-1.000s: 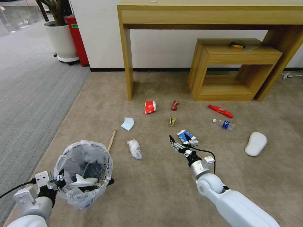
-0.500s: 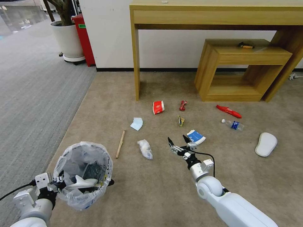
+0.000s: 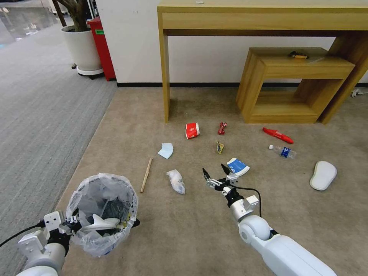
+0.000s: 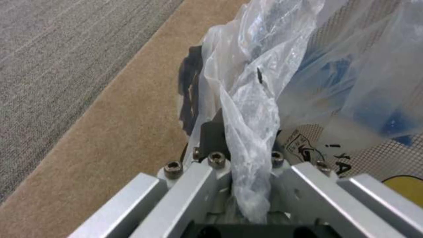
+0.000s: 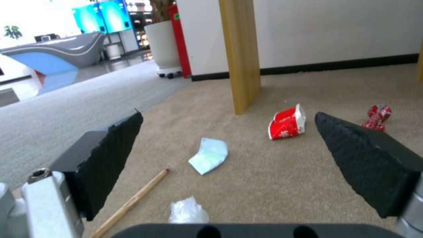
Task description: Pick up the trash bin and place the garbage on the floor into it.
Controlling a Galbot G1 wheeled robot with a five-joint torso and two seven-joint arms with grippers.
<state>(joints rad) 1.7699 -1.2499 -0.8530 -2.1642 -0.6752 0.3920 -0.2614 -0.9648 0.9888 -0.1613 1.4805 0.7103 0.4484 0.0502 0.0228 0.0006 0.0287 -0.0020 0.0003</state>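
Crumpled paper (image 3: pixel 176 181) just left of spread right hand (image 3: pixel 216 172).

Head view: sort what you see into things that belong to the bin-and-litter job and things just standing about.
Job: trash bin held by the left gripper; open right gripper; red cup, mask, stick, crumpled paper, carton, bottle, red wrapper, slipper.

Standing about: wooden table, wooden bench, plant pot.

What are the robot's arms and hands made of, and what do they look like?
Both arms are glossy white shells with ball-like joints, silver metal wrists and black cables. The right hand has two black, ridged, wedge-shaped fingers. The left hand is bolted silver metal.
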